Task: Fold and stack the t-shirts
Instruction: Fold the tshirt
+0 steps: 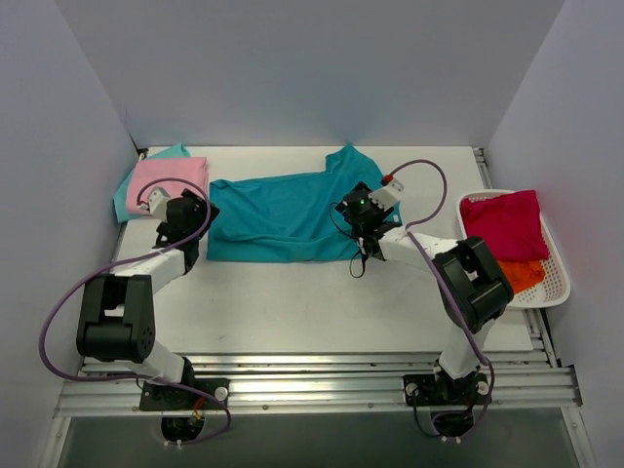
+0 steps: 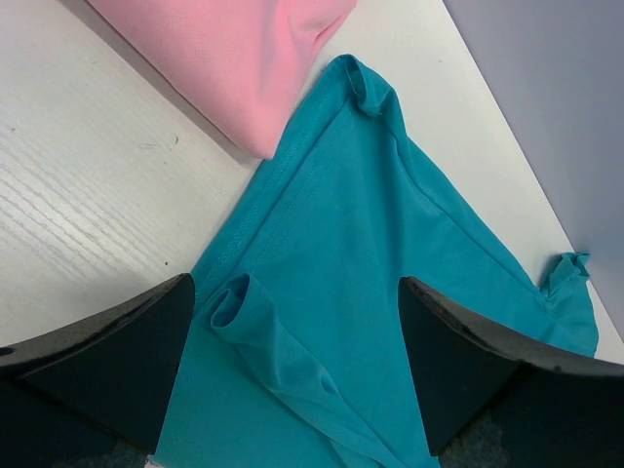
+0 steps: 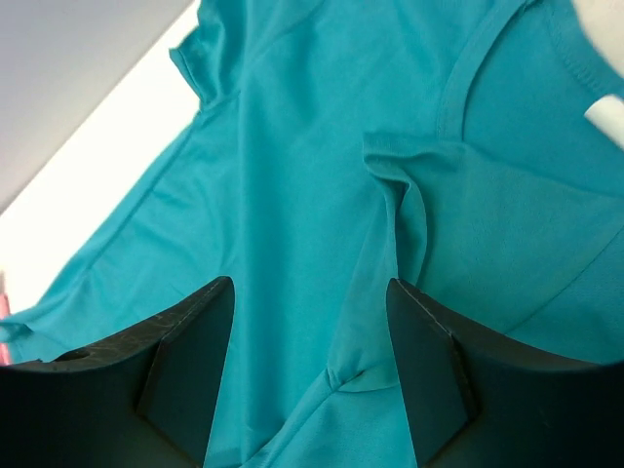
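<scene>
A large teal t-shirt (image 1: 283, 216) lies spread across the middle of the table, partly folded. My left gripper (image 1: 197, 210) is open just above its left edge, over a rolled fold of cloth (image 2: 255, 322). My right gripper (image 1: 353, 216) is open over its right end, near the collar (image 3: 458, 88). A folded pink t-shirt (image 1: 168, 181) lies on a light mint-teal one (image 1: 174, 151) at the back left; the pink one also shows in the left wrist view (image 2: 234, 58). A crimson t-shirt (image 1: 505, 224) and an orange one (image 1: 523, 275) lie in a basket.
A white basket (image 1: 558, 283) stands at the table's right edge. Grey walls close in the back and both sides. The table's front edge has a metal rail (image 1: 312, 375).
</scene>
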Available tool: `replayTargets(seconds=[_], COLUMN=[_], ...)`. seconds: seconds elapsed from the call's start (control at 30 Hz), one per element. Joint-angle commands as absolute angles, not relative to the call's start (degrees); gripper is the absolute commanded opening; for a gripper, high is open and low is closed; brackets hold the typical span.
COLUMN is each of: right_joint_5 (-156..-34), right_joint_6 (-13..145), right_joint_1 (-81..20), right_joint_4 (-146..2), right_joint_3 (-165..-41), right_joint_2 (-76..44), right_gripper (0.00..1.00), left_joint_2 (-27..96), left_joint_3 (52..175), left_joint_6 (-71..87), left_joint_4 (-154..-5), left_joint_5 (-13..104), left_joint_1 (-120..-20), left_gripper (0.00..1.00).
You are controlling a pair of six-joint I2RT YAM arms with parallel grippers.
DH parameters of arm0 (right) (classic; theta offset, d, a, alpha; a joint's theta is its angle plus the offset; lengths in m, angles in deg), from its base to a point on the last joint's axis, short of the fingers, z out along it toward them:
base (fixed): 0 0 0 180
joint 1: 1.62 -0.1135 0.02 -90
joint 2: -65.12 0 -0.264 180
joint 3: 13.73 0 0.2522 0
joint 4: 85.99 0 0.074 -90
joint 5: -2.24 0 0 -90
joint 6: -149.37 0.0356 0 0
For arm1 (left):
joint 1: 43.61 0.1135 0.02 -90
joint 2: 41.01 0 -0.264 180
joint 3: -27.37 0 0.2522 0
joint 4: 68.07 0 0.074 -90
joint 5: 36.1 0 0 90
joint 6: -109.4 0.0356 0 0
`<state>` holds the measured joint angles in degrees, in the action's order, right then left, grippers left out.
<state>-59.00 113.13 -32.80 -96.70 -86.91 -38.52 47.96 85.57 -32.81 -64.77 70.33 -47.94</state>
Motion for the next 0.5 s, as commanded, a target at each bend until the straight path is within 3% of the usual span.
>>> replayTargets(seconds=[0.0, 0.47], right_joint_5=[-54.01, -57.87], right_joint_6=[112.28, 114.22], right_joint_1=[-32.83, -32.47], right_joint_4=[-95.08, -98.07], right_joint_3=[-85.77, -84.62], right_joint_2=[-35.34, -40.88], right_gripper=[0.59, 0.56], left_joint_2=[47.50, 46.97], left_joint_3=[85.69, 84.55], left_joint_6=[-31.93, -31.84], left_joint_4=[-62.15, -61.27], left_joint_5=[70.25, 69.99], left_joint_1=[-46.95, -46.60], left_gripper=[0.94, 0.94])
